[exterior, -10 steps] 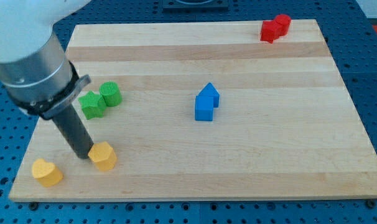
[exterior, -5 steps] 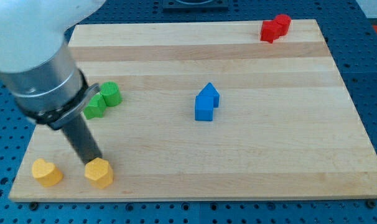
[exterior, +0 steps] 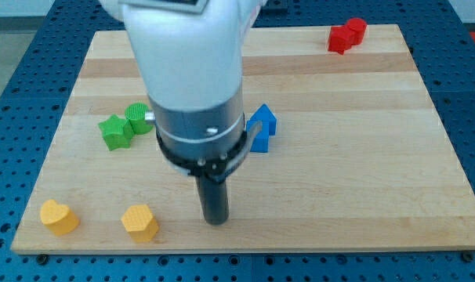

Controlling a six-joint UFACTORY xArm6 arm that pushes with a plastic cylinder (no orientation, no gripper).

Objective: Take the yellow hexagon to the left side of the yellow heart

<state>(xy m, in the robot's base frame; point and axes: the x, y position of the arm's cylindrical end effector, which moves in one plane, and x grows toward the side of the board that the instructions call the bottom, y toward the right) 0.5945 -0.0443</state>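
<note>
The yellow hexagon (exterior: 139, 222) lies near the board's bottom edge at the view's lower left. The yellow heart (exterior: 58, 217) lies to its left, near the bottom left corner, with a gap between them. My tip (exterior: 215, 219) rests on the board to the right of the hexagon, about a block's width or more away from it, not touching it. The arm's grey body hangs over the middle of the board.
A green star (exterior: 115, 131) and a green cylinder (exterior: 138, 117) sit together at the left. Blue blocks (exterior: 261, 125) stand at the centre, partly hidden by the arm. Red blocks (exterior: 346, 34) sit at the top right. The wooden board (exterior: 363, 172) ends close below the yellow blocks.
The tip pushed the yellow hexagon down toward the bottom edge, then left it and swung to the view's right. The hexagon now sits lower, and slightly right of where it was.
</note>
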